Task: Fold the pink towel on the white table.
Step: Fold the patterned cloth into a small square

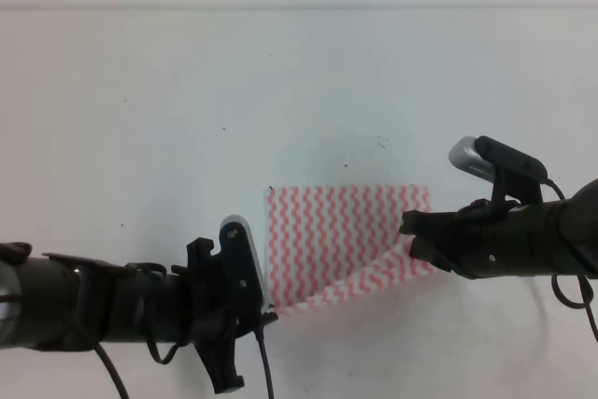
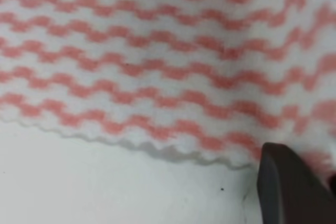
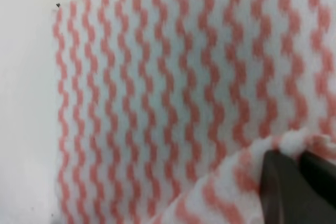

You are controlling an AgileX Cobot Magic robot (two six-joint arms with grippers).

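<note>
Pinching the near corners of the pink towel, both the left hand and right hand risk losing thin cloth mid-fold.

Robot lab bench
A bare white worktop with two black cabled robot arms, nothing domestic around it.

Pink towel near-left corner hidden behind left gripper; both wrist views blurred, fingers cropped.
</note>
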